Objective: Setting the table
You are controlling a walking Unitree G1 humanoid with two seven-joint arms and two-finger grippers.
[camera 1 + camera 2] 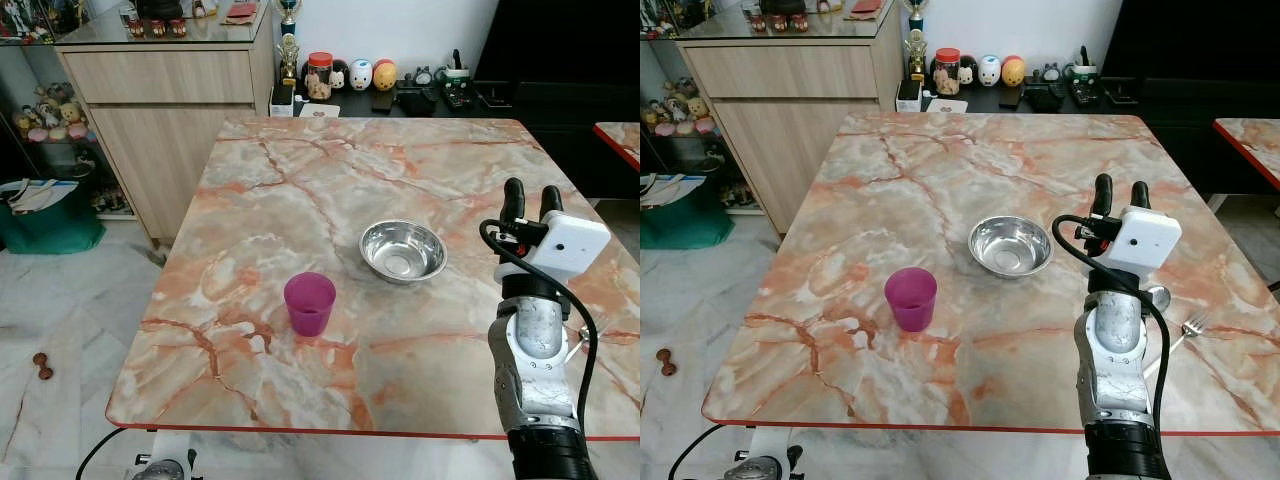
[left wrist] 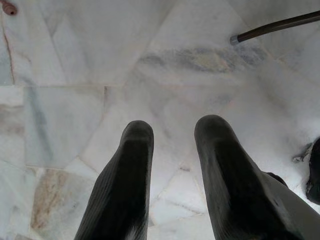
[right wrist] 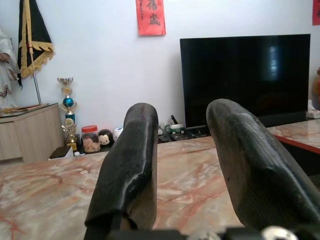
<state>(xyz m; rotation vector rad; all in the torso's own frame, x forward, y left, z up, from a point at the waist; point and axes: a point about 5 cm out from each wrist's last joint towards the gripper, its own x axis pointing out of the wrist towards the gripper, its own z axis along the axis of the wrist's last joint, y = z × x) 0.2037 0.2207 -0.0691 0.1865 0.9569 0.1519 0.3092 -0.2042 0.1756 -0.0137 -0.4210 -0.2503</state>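
Right gripper [image 1: 1118, 193] is raised above the table's [image 1: 300, 170] right side, its 2 fingers spread and holding nothing. A fork [image 1: 1188, 325] and a spoon [image 1: 1158, 297] lie just beside the arm. Left gripper [image 2: 172, 165] hangs over the floor, fingers apart, empty. A purple cup [image 1: 309, 303] stands near the front edge; beyond it to the right sits a steel bowl [image 1: 402, 250], upright, apart from the cup

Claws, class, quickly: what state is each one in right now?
Left claw: open, empty, hanging over the floor.
Right claw: open, empty, raised above the table.
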